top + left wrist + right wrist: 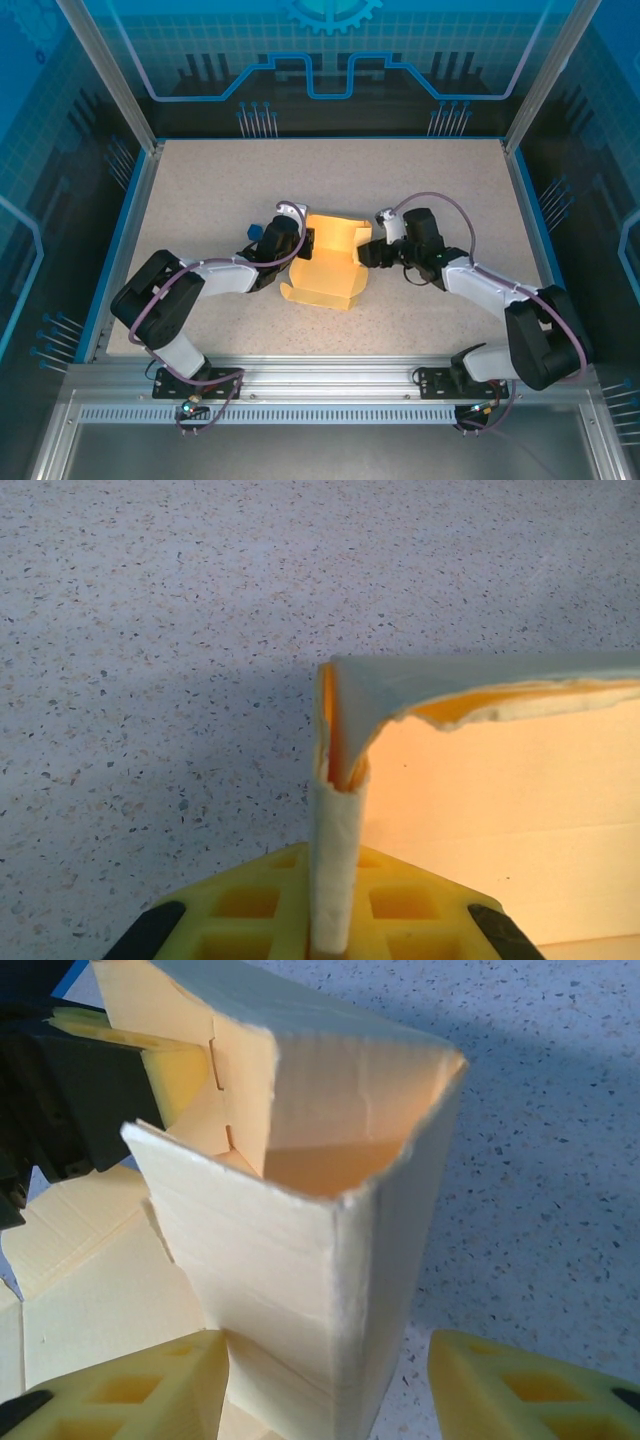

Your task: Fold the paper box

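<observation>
Box: your pale yellow thin-card paper box (328, 262), walls half-raised.
Left gripper (304, 242): pinched on one upright wall.
Right gripper (367, 252): spread, straddling a standing corner.

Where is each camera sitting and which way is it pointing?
Top external: above and behind the arms, looking down on the table; both arms show, the left gripper and right gripper flanking the paper box.
Left wrist: on the left wrist, looking along its yellow fingers, which pinch a raised wall of the box.
Right wrist: on the right wrist, looking at a raised corner of the box between its open fingers.
Shared: top and right wrist views both show the left gripper gripping the box.
</observation>
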Robot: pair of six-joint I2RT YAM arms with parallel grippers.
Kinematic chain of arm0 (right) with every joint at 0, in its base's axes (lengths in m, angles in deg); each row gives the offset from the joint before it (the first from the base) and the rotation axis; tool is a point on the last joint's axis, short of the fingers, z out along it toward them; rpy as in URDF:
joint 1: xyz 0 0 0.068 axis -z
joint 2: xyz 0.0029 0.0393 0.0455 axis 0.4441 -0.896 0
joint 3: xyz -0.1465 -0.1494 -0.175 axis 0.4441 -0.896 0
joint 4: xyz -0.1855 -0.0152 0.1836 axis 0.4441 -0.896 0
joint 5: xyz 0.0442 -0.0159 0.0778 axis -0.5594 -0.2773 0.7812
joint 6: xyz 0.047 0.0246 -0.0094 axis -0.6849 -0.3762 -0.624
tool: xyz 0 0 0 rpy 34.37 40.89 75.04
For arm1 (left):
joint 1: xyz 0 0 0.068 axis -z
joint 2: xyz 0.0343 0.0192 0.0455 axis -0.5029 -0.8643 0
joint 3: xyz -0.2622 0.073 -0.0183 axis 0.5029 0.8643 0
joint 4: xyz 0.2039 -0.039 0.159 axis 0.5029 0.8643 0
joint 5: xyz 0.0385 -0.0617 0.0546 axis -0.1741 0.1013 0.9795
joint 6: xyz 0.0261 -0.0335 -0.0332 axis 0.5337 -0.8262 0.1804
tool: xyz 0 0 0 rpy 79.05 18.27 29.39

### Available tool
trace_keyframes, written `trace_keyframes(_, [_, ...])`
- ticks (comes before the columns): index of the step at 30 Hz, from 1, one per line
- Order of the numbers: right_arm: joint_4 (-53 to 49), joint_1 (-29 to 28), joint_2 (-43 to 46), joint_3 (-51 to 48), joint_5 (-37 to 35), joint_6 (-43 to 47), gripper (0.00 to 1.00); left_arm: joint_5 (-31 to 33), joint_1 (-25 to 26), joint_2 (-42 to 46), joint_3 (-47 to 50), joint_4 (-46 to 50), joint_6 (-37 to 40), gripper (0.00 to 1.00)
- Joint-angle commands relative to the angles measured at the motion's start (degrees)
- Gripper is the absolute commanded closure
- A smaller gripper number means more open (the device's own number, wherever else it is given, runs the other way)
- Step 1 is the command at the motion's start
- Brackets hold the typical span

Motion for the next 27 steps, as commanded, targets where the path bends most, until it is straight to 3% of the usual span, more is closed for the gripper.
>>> trace_keyframes(1, [-2.0,-1.84,-1.49,3.18,-5.36,-1.43,0.44,-0.4,0.44,2.21,-0.69,-0.37,-0.63,0.88])
trace_keyframes(16, [-11.21,-11.56,-7.7,10.27,-28.81,-6.03,0.46,-0.53,0.43,2.34,-0.69,-0.29,-0.77,0.88])
trace_keyframes(27, [-16.06,-12.5,-10.0,11.6,-37.96,-6.28,0.54,-0.44,0.44,2.21,-0.68,-0.55,-0.52,0.88])
